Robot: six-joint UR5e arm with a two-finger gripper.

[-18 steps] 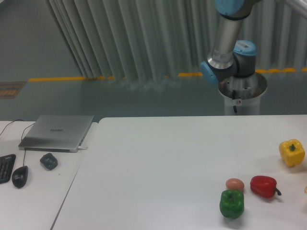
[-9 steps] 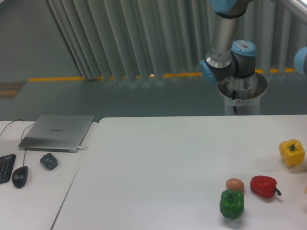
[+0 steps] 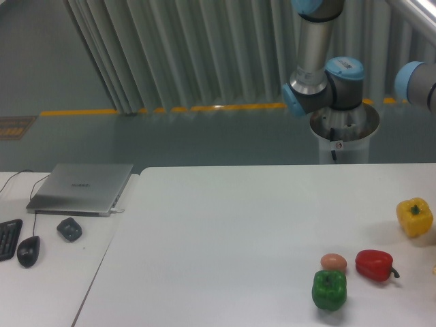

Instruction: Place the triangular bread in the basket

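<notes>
Neither the claw nor the triangular bread is shown. Near the white worktop's [image 3: 225, 225] right edge, a yellow plastic pepper [image 3: 414, 216] is seen, presumably a distractor.

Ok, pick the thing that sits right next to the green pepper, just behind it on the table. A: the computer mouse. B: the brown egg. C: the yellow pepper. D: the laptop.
B: the brown egg lies directly behind the green pepper, almost touching it; the yellow pepper is far off to the right, and the mouse and laptop lie at the left.
</notes>
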